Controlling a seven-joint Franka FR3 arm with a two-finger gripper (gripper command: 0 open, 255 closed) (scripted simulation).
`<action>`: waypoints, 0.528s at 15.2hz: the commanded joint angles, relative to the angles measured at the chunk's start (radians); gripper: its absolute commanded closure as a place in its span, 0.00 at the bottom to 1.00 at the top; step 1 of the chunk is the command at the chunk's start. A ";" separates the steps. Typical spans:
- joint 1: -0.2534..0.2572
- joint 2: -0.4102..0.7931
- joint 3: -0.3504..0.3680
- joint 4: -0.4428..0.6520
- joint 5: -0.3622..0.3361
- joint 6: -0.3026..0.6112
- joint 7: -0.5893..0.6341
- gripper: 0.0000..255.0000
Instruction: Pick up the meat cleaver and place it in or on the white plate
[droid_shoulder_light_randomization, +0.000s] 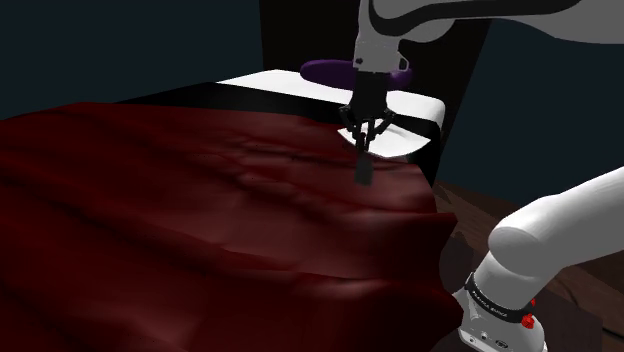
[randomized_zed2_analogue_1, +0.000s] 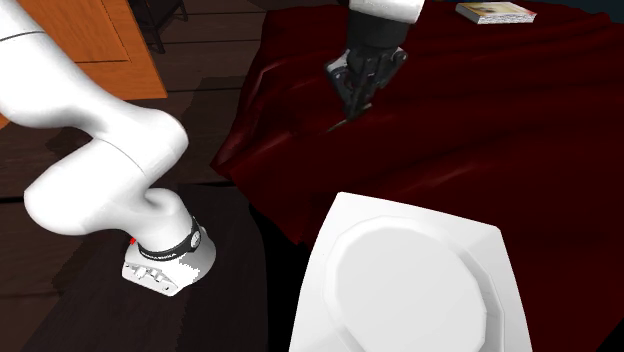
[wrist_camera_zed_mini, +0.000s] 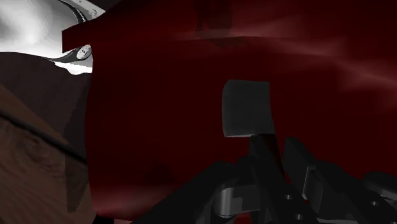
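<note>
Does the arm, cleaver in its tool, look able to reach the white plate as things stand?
Likely yes: the tool clasps the cleaver near the plate, whose top is bare, and nothing stands between them.

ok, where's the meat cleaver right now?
The meat cleaver is clasped by its handle in the hand. It hangs blade-down over the dark red cloth, right of centre in the shoulder view, near the cloth's edge beside the white plate.

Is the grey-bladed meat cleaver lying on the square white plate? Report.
No: the cleaver hangs from the black gripper over the dark red blanket.
</note>
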 joint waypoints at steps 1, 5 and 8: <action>-0.021 0.026 -0.033 0.021 -0.028 -0.007 -0.045 1.00; -0.060 0.092 -0.086 0.072 -0.076 -0.010 -0.122 1.00; -0.088 0.149 -0.123 0.122 -0.109 -0.013 -0.177 1.00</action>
